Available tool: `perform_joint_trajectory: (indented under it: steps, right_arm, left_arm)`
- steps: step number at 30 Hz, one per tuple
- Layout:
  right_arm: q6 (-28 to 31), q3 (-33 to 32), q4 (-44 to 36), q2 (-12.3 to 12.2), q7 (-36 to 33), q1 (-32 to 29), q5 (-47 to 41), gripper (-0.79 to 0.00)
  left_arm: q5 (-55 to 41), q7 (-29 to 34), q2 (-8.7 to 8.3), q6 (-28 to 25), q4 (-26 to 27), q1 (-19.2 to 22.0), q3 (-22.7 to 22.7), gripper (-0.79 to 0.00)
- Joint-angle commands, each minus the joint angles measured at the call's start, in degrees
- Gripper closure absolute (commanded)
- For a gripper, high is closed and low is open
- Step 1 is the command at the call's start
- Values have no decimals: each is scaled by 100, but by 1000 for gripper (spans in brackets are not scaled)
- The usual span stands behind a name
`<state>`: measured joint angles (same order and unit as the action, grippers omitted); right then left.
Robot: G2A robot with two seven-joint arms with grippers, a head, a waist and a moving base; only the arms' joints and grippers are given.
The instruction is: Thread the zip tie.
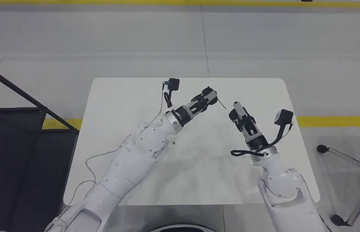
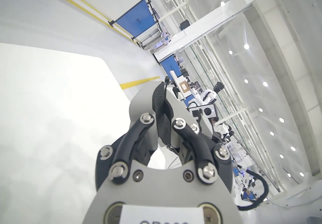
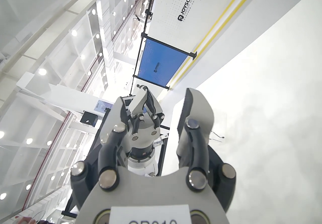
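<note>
**Left end effector** [image 2: 161, 89]: the pads are pressed together, pinching a thin dark strip taken to be the zip tie [image 1: 222, 105]. In the top view the strip is seen projecting from the tip toward 4 o'clock. It is held above the 12 o'clock half of the counter [image 1: 215, 174].

**Right end effector** [image 1: 235, 110]: the fingers are spread and nothing is gripped. It is placed at 3 o'clock of the left end effector, just beside the strip's free end, and the two tips are turned toward each other.

**Step in hand:** this is judged to be the presentation of the tie before threading. No loop is seen. Whether the head or the tail is pinched cannot be told.

**Next move:** the two end effectors are probably to be moved apart, with the strip still held by the left one and the right one empty. Fine alignment is called for in the threading, as the strip is thin and likely to flex.

**Count:** end effectors, two; zip tie, one; counter, one.
</note>
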<state>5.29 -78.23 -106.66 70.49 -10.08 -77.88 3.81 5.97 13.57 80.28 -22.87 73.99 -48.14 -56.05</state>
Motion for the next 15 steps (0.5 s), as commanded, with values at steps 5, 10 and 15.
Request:
perform_joint_trajectory:
  steps: [5, 10, 15]
  right_arm:
    - [-253, -63, -288, -100, -1155, 275, 981, -785]
    - [-186, 127, -456, -127, -1643, 513, 1522, -785]
    - [-208, 436, -466, -125, -2017, 806, 1913, -785]
  left_arm:
    - [462, -47, -257, 422, 957, -860, -960, 0]
    - [725, -22, -453, 840, 1962, -1815, -1869, 0]
    - [897, -102, -567, 1195, 2747, -2721, -2561, 0]
